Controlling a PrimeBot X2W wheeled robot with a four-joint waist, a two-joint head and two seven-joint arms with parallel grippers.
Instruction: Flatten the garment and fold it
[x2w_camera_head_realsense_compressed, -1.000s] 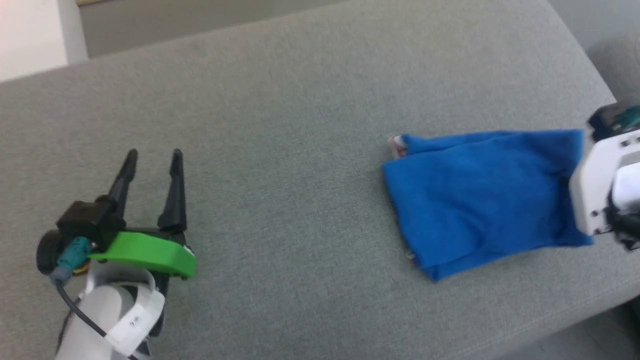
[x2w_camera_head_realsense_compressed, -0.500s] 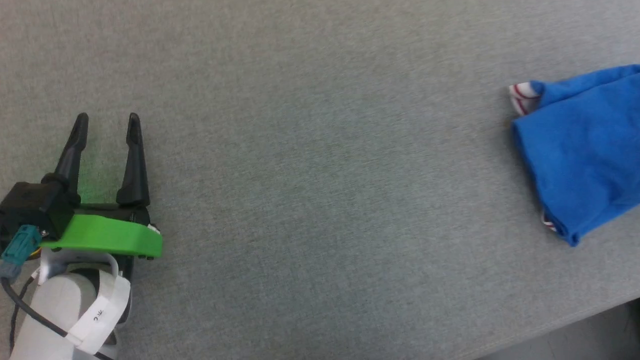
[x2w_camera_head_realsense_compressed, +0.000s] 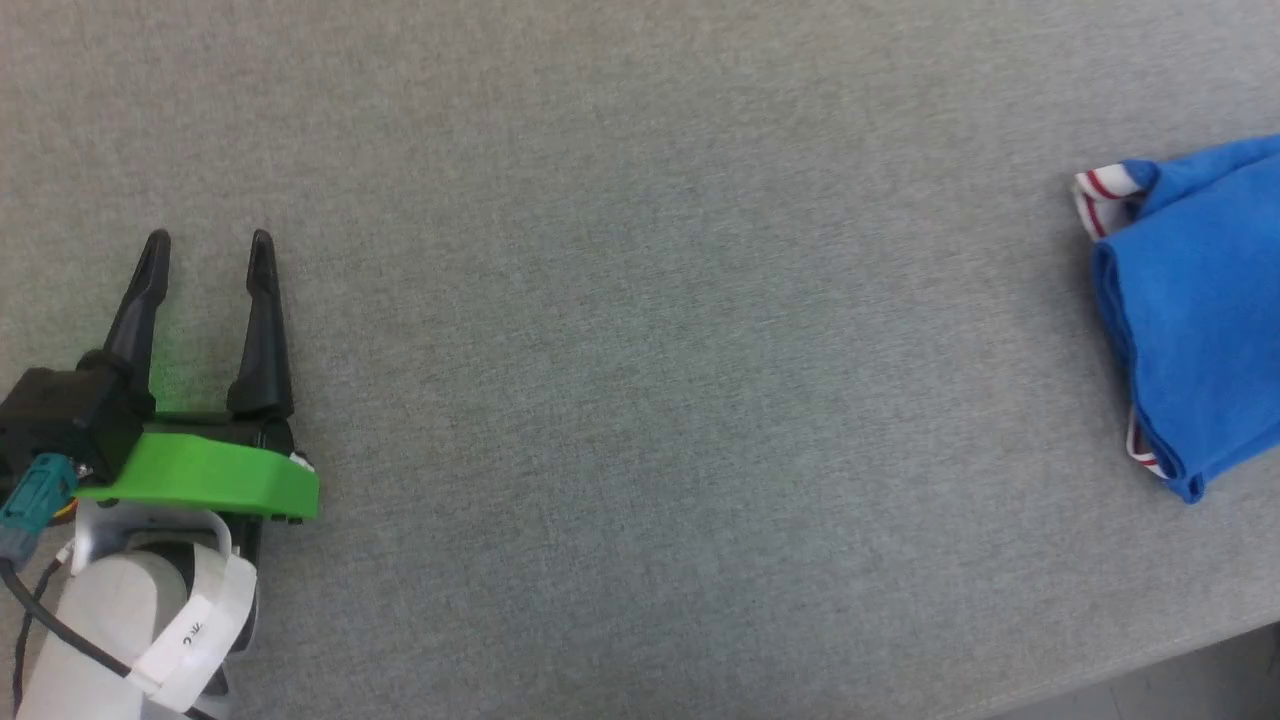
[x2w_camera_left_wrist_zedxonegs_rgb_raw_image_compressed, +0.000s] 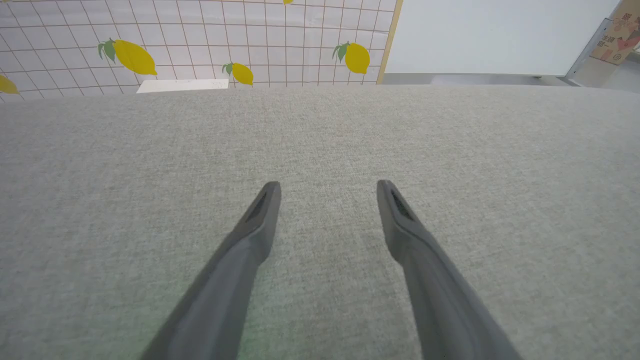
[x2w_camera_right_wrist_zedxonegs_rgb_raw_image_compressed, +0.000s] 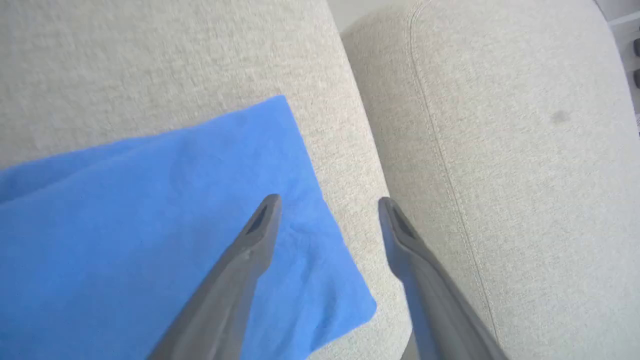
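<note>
Right wrist view is showing the right gripper (x2w_camera_right_wrist_zedxonegs_rgb_raw_image_compressed: 328, 199), fingers apart, hanging over a corner of the folded garment (x2w_camera_right_wrist_zedxonegs_rgb_raw_image_compressed: 125, 240) lying on the grey cushion (x2w_camera_right_wrist_zedxonegs_rgb_raw_image_compressed: 150, 60); the left gripper (x2w_camera_head_realsense_compressed: 210, 238) is gaping too. Moving level is likely sparing the fold.

Grey cushion (x2w_camera_head_realsense_compressed: 640, 350) lies bare beside the garment (x2w_camera_head_realsense_compressed: 1190, 300).
</note>
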